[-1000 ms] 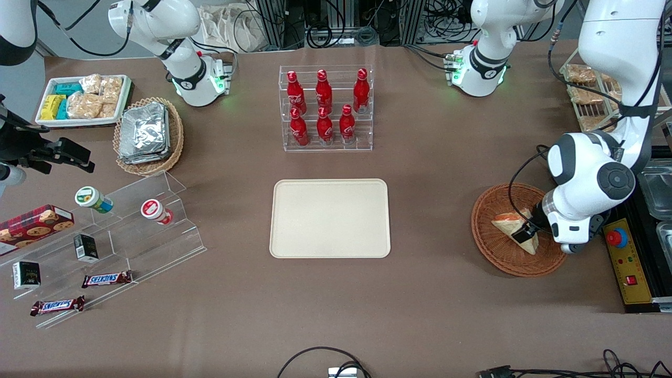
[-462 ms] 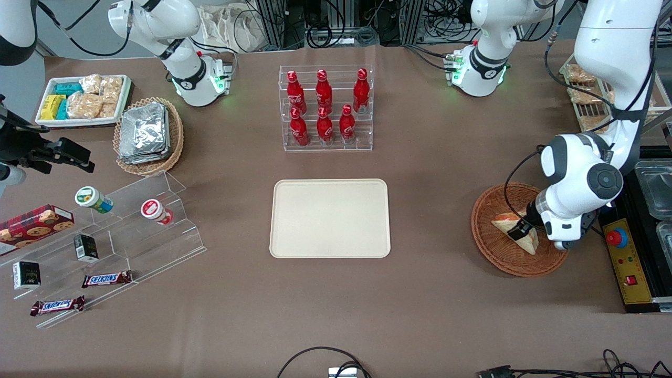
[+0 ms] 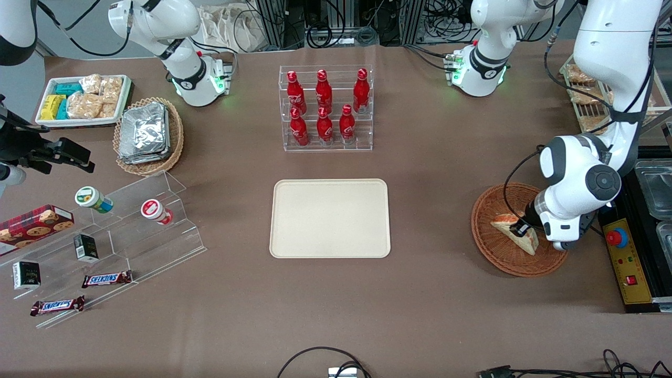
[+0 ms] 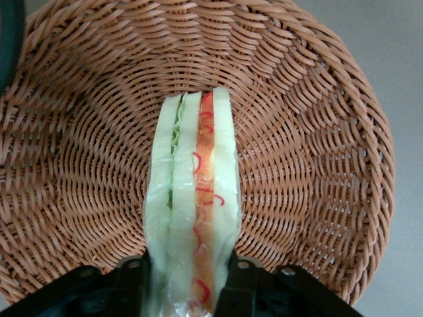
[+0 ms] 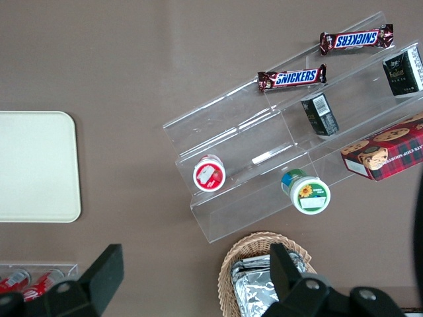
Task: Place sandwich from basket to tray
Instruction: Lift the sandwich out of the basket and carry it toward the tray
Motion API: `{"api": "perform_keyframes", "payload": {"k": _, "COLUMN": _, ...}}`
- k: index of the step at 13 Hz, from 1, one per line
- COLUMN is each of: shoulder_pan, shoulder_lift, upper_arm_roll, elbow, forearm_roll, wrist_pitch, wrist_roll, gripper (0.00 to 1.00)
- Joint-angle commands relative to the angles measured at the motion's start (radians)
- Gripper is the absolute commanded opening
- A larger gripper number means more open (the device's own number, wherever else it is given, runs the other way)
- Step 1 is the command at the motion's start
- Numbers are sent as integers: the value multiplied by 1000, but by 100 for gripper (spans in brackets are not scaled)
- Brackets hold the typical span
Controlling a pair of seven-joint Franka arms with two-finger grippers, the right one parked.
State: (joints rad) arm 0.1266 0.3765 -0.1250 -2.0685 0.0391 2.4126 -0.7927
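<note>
The sandwich (image 3: 512, 232), a pale bread wedge with orange-red and green filling, lies in the reddish-brown wicker basket (image 3: 491, 252) toward the working arm's end of the table. My left gripper (image 3: 521, 228) reaches down into the basket and is shut on the sandwich. In the left wrist view the sandwich (image 4: 195, 198) stands on edge between the black fingers (image 4: 241, 287), its bread pinched in at both sides, with the basket (image 4: 317, 165) weave all around it. The cream-beige tray (image 3: 331, 218) lies flat at the table's middle, and one end of the tray (image 5: 33, 165) shows in the right wrist view.
A clear rack of red bottles (image 3: 326, 107) stands farther from the front camera than the tray. A yellow control box with a red button (image 3: 625, 257) lies beside the basket. Toward the parked arm's end are an acrylic stepped shelf (image 3: 121, 231), a tan basket of foil packets (image 3: 148, 134) and a white snack tray (image 3: 84, 100).
The working arm's wrist has shifted a little toward the tray, and the gripper with it. The sandwich has barely moved and stays in the basket between the fingers.
</note>
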Motion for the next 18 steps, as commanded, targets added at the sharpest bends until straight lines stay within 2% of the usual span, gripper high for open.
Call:
{"api": "perform_keyframes", "payload": {"k": 1, "shoulder_pan": -2, "shoulder_lift": -21, "upper_arm_roll": 2, "elbow": -1, "forearm_roll": 15, "wrist_pitch": 0, "wrist_roll": 22, "gripper": 0}}
{"api": "perform_keyframes", "payload": {"k": 4, "shoulder_pan": -2, "shoulder_lift": -95, "upper_arm_roll": 2, "elbow": 10, "forearm_roll": 13, "wrist_pitch": -81, "wrist_roll": 270, "gripper": 0}}
{"api": "perform_keyframes", "payload": {"k": 7, "shoulder_pan": 1, "shoulder_lift": -184, "upper_arm_roll": -1, "elbow": 51, "forearm_roll": 7, "wrist_pitch": -202, "wrist_roll": 433, "gripper": 0}}
{"api": "perform_keyframes", "payload": {"k": 9, "shoulder_pan": -7, "shoulder_lift": -221, "upper_arm_roll": -22, "elbow": 138, "forearm_roll": 5, "wrist_pitch": -356, "wrist_roll": 560, "gripper": 0}}
{"api": "perform_keyframes", "payload": {"k": 10, "shoulder_pan": -7, "shoulder_lift": -235, "upper_arm_roll": -63, "elbow": 198, "forearm_roll": 4, "wrist_pitch": -442, "wrist_roll": 607, "gripper": 0}}
{"api": "perform_keyframes", "payload": {"k": 13, "shoulder_pan": -8, "shoulder_lift": -243, "upper_arm_roll": -207, "elbow": 390, "forearm_roll": 9, "wrist_pitch": -643, "wrist_roll": 629, "gripper": 0}}
{"api": "perform_keyframes", "payload": {"k": 15, "shoulder_pan": -13, "shoulder_lift": -243, "upper_arm_roll": -296, "elbow": 456, "forearm_roll": 7, "wrist_pitch": -694, "wrist_roll": 627, "gripper": 0}}
{"api": "perform_keyframes", "payload": {"k": 18, "shoulder_pan": -88, "shoulder_lift": -234, "upper_arm_roll": -337, "elbow": 491, "forearm_roll": 1, "wrist_pitch": -721, "wrist_roll": 565, "gripper": 0}}
